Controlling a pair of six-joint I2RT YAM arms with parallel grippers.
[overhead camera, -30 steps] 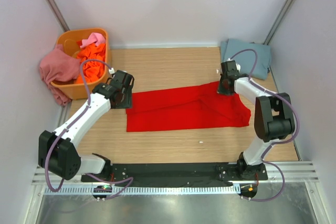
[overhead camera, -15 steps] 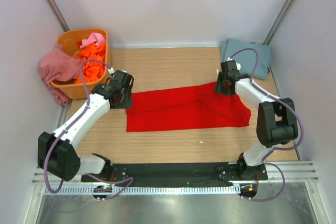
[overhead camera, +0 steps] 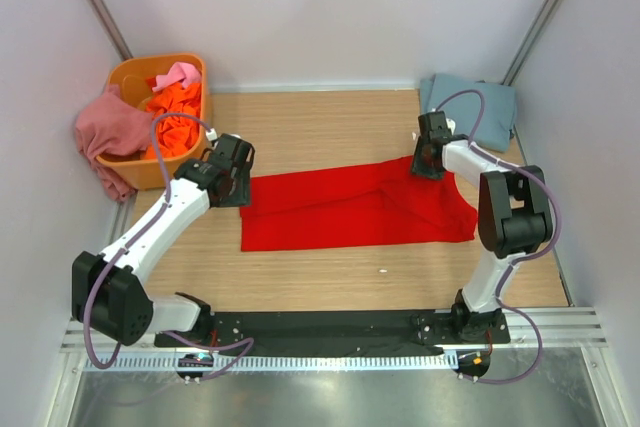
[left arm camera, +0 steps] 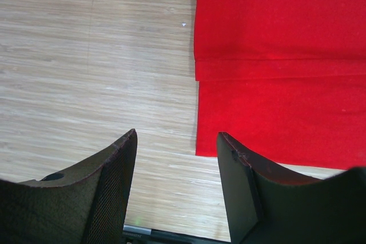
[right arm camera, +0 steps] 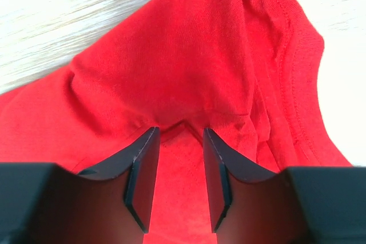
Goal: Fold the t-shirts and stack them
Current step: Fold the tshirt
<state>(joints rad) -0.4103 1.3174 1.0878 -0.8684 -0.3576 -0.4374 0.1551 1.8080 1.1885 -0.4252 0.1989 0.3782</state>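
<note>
A bright red t-shirt (overhead camera: 350,207) lies folded lengthwise into a long strip across the middle of the table. My left gripper (overhead camera: 232,182) is open and empty at the strip's left end; in its wrist view the gripper (left arm camera: 176,141) is over bare wood, with the shirt's edge (left arm camera: 274,55) just to the right. My right gripper (overhead camera: 428,162) is at the strip's far right corner, near the collar. In its wrist view the gripper (right arm camera: 182,135) is open, with puckered red cloth (right arm camera: 171,55) between the jaws. A folded grey-blue t-shirt (overhead camera: 470,107) lies at the back right.
An orange plastic tub (overhead camera: 150,172) stands at the back left, holding an orange shirt (overhead camera: 175,117) and a pink one (overhead camera: 180,74). A dusty rose shirt (overhead camera: 105,127) hangs over its left rim. White walls close in on both sides.
My right arm's elbow has swung in toward the shirt and the right gripper has shifted slightly toward the back. The left arm and the red shirt have not moved.
</note>
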